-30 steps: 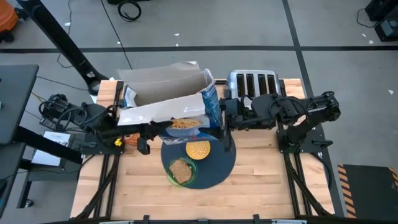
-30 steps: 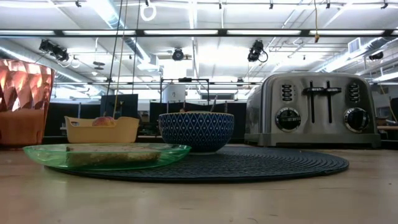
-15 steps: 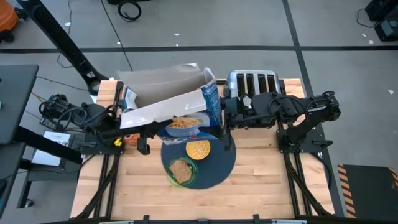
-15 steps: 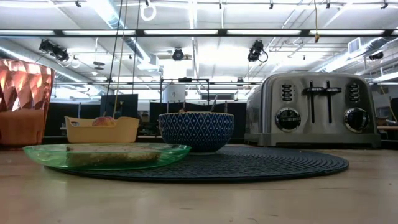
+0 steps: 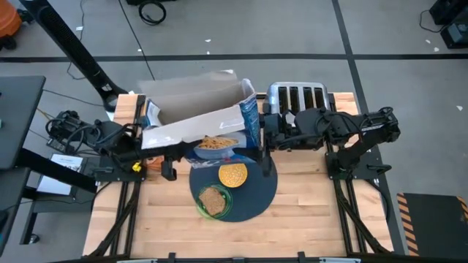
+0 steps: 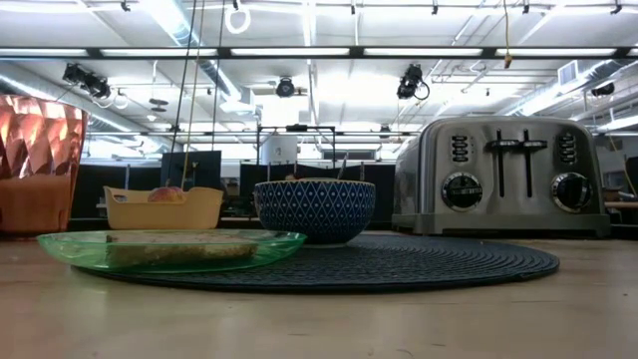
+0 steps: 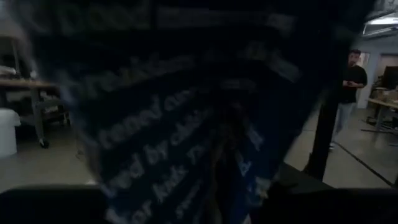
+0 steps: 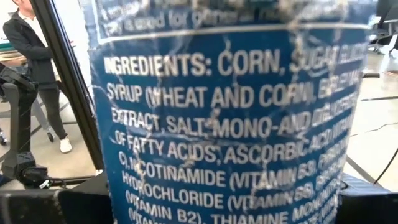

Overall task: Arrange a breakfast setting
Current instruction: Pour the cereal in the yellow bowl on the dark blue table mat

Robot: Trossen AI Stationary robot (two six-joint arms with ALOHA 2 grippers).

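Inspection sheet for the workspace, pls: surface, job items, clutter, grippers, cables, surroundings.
Surface: wooden table, round dark mat at centre.
Job's things: bowl of cereal and green plate with toast on the mat; orange tumbler; apple in yellow tray.
Clutter: toaster at the far edge.
Grippers: right gripper grips the cereal box end; left gripper is at the box.
Cables: bundle left of the table.
Surroundings: person standing nearby.
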